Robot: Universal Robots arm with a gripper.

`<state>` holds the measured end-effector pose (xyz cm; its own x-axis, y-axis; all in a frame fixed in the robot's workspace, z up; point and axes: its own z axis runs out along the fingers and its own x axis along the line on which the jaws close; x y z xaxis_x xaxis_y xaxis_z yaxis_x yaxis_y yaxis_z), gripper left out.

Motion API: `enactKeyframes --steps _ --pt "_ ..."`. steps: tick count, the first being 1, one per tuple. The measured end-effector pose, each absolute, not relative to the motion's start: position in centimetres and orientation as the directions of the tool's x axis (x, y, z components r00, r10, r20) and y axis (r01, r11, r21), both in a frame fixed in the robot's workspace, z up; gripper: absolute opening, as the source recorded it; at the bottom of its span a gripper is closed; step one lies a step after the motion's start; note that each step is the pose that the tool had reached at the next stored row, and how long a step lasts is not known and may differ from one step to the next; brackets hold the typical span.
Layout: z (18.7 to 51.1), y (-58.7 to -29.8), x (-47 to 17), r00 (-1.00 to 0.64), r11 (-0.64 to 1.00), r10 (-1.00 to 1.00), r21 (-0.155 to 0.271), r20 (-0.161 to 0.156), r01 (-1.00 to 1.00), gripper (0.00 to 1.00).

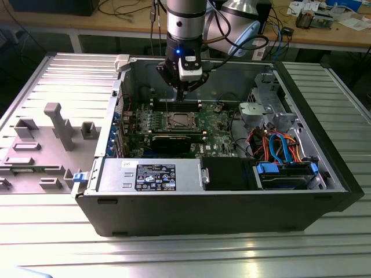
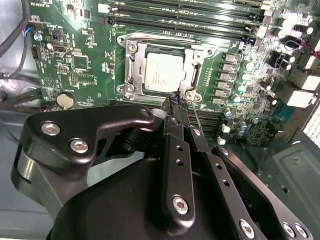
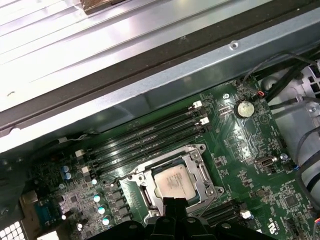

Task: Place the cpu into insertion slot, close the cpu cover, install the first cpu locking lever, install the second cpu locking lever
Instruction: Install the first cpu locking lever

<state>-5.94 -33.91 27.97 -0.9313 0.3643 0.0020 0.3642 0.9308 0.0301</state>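
The cpu lies flat in the insertion slot on the green motherboard, its silver top showing through the window of the cpu cover, which lies down around it. In the first wrist view the cpu sits just beyond my fingertips, framed by the cpu cover. My gripper hovers over one corner of the socket, its fingers drawn together with nothing seen between them. A thin locking lever rod rises right beside the fingertips. In the exterior view my gripper hangs above the socket.
Long black memory slots run along one side of the socket. The open case's walls surround the board. A drive cage and cables fill the exterior view's right. A power supply sits at the front.
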Motion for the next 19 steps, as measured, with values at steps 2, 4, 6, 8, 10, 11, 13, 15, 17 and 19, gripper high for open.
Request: enactKeyframes --steps 2,4,6,8,10,11,13,15,17,19 --pt "27.96 -33.9 -5.95 -0.936 0.936 0.352 0.03 0.002 0.352 0.11" --pt "27.96 -33.9 -5.95 -0.938 0.938 0.345 0.03 0.002 0.345 0.11" --pt "27.96 -33.9 -5.95 -0.94 0.939 0.342 0.03 0.002 0.342 0.11" --pt "27.96 -33.9 -5.95 -0.94 0.939 0.342 0.031 0.002 0.342 0.11" --pt "27.96 -33.9 -5.95 -0.94 0.939 0.342 0.032 0.003 0.342 0.11" --pt "27.96 -33.9 -5.95 -0.94 0.939 0.342 0.032 0.003 0.342 0.11" --pt "27.96 -33.9 -5.95 -0.94 0.94 0.341 0.032 0.003 0.341 0.11" --pt "27.96 -33.9 -5.95 -0.94 0.94 0.34 0.032 0.003 0.34 0.11" --pt "27.96 -33.92 -5.97 -0.941 0.941 0.338 0.032 0.003 0.338 0.11" --pt "27.96 -33.92 -5.99 -0.942 0.941 0.336 0.032 0.003 0.336 0.11"
